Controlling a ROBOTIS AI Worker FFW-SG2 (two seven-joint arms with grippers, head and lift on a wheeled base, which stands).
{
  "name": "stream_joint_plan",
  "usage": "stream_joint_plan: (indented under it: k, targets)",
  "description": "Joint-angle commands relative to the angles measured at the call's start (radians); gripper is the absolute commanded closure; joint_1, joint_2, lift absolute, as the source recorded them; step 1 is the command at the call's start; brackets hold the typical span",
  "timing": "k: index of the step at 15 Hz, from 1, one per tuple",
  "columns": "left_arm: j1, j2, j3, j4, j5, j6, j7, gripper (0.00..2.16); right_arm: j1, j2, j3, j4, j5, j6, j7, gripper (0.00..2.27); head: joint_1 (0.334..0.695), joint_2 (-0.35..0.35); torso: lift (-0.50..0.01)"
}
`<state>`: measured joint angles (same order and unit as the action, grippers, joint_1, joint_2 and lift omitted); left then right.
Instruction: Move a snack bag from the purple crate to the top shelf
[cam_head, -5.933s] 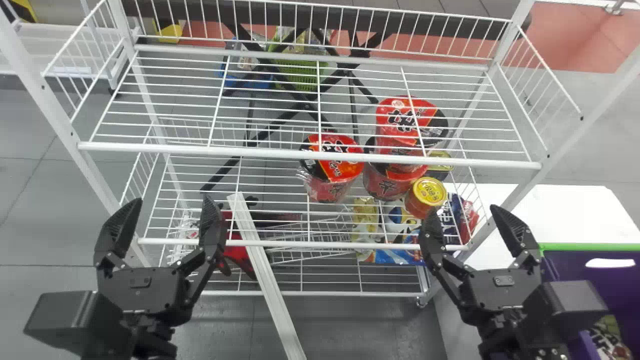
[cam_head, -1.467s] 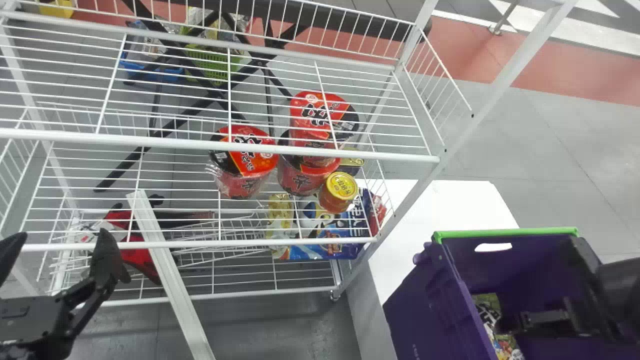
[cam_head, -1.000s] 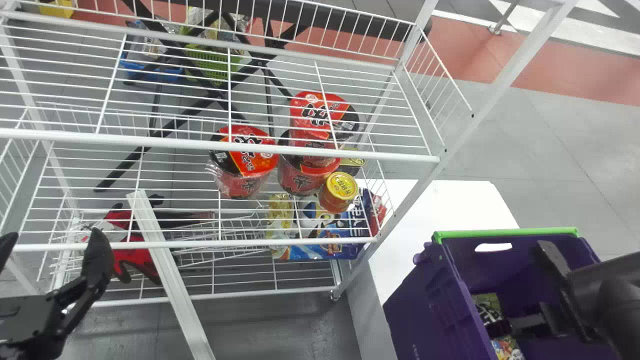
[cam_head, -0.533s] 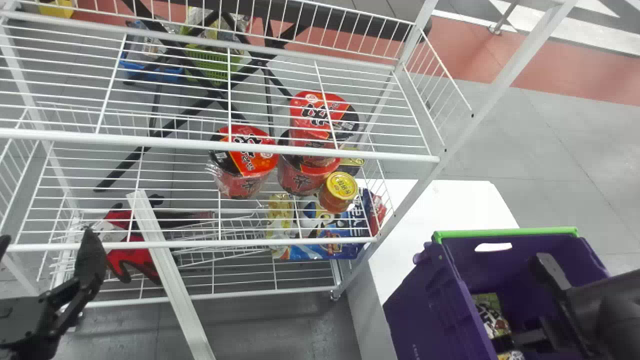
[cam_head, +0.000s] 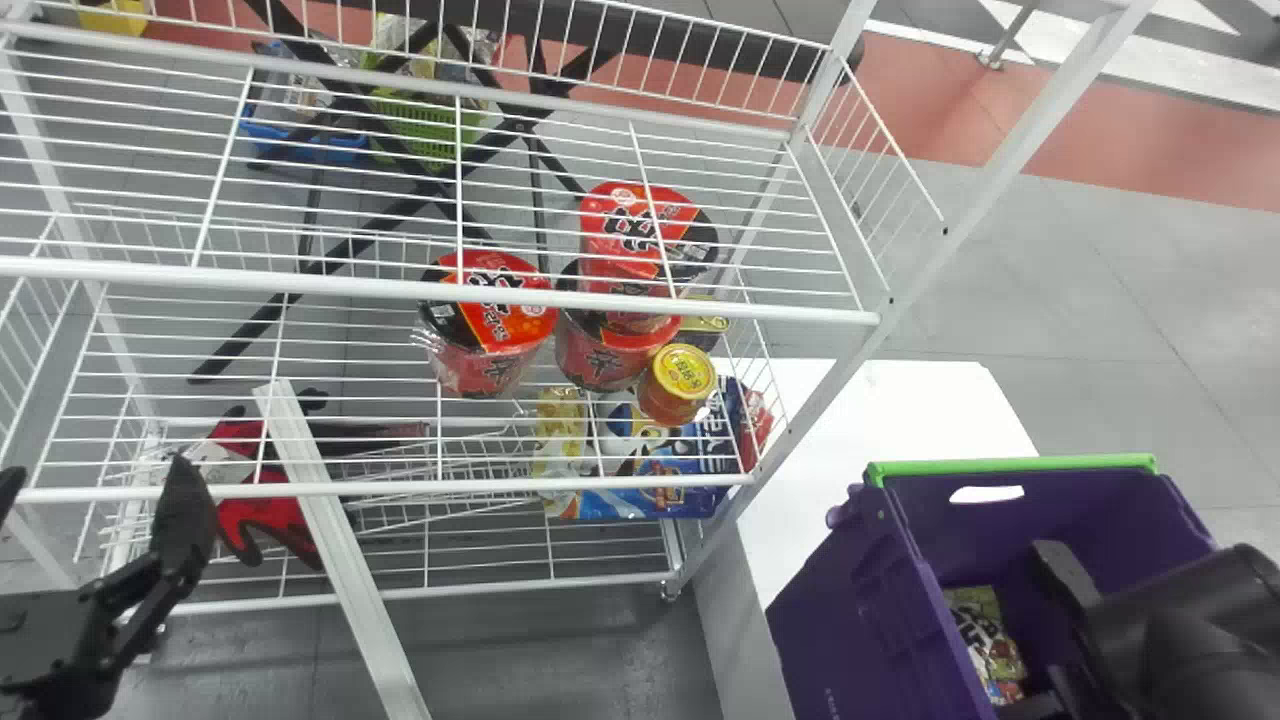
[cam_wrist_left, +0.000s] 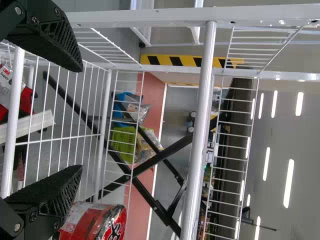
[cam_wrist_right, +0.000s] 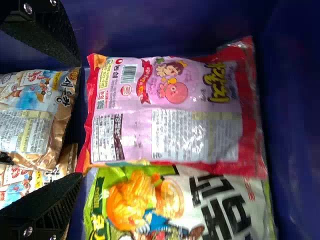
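In the head view my right gripper (cam_head: 1045, 635) is down inside the purple crate (cam_head: 850, 610), partly hidden by its own arm, near a green-and-white bag (cam_head: 985, 635). The right wrist view has my right gripper (cam_wrist_right: 78, 117) open at the end of a pink snack bag with red edges (cam_wrist_right: 170, 132). That bag lies partly over the green-and-white one. My left gripper (cam_head: 95, 490) is parked open at the rack's left front, and stands open and empty in the left wrist view (cam_wrist_left: 81, 119). The top shelf (cam_head: 300, 283) is white wire.
Brown snack bags (cam_wrist_right: 30, 125) lie beside the pink one in the crate. Red noodle cups (cam_head: 490, 320) and a yellow-lidded cup (cam_head: 680, 380) stand below the top shelf. A slanted rack post (cam_head: 960, 230) and a white table (cam_head: 890, 420) lie between rack and crate.
Since the oldest frame, the head view has turned right and my right gripper has gone from the rack's front into the crate. Lately it has shifted slightly there; my left gripper has moved slightly left.
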<state>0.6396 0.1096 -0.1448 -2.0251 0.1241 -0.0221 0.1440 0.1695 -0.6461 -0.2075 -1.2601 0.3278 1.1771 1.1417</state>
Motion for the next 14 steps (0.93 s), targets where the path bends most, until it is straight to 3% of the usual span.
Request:
stream_joint_plan:
  k: [1,5,10,14]
  targets:
    - [0.005,-0.001,0.001,0.000,0.000,0.000,0.000,0.14,-0.007,0.010,0.036,0.001,0.023,-0.027,-0.008,0.00,0.695,-0.350,-0.461]
    - [0.006,-0.004,0.001,-0.001,0.000,0.000,0.002,0.14,-0.019,0.011,0.103,0.024,0.063,-0.067,-0.057,0.00,0.695,-0.350,-0.461]
    - [-0.001,-0.005,0.002,0.006,-0.001,0.000,0.000,0.14,-0.019,0.020,0.099,0.057,0.057,-0.141,-0.086,0.00,0.695,-0.350,-0.461]
    - [-0.008,-0.007,0.002,0.026,-0.001,-0.003,-0.001,0.14,-0.012,0.054,0.040,0.076,0.010,-0.178,-0.096,0.00,0.695,-0.350,-0.461]
